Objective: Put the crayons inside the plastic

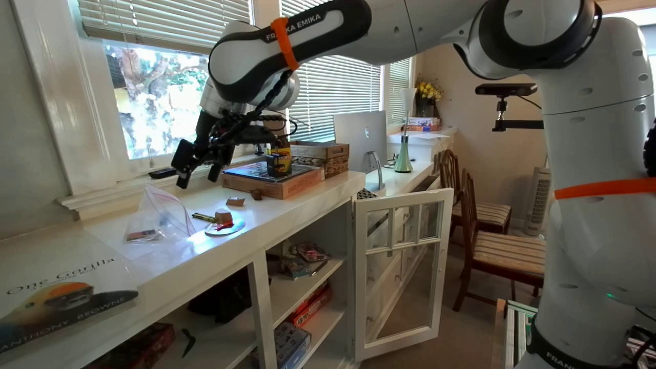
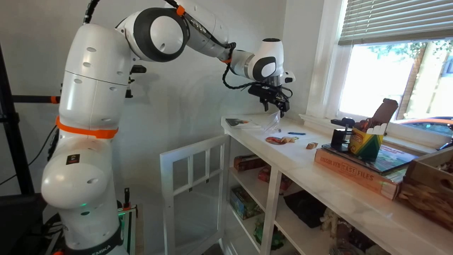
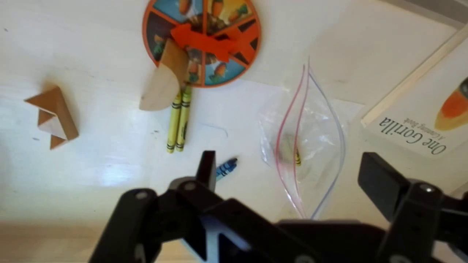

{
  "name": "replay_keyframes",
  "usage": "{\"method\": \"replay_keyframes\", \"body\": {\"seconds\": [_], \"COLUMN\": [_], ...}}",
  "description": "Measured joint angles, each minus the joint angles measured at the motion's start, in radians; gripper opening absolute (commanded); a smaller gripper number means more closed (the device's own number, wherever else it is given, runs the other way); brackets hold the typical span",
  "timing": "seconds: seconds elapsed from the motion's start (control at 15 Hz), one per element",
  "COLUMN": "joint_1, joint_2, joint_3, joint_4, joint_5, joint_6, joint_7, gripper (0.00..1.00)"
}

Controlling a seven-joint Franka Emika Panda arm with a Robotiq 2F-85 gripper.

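In the wrist view, from left to right, we see on the white counter (image 3: 84, 190) a brown block (image 3: 58, 118); then a wooden piece (image 3: 162, 86) overlaps the spinner disc (image 3: 214, 53), near the counter's front edge; two yellow crayons (image 3: 180, 120) lie side by side, just beside this piece; some blue crayon (image 3: 225, 170) is partly hidden behind the claw (image 3: 290, 170), whose fingers stand wide apart; between them we see the plastic bag (image 3: 319, 146), mouth open, a yellow crayon end (image 3: 298, 160) showing through; last, the book (image 2: 244, 123), in an exterior view close to the counter's far corner.
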Motion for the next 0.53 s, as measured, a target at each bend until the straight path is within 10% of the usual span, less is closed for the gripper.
{"method": "replay_keyframes", "body": {"seconds": [0.53], "joint_1": [0.002], "joint_2": [0.079], "joint_3": [-0.064], "joint_4": [0.051], "joint_5": [-0.116], "joint_6": [-0.098], "joint_7": [0.075], "gripper": [1.00]}}
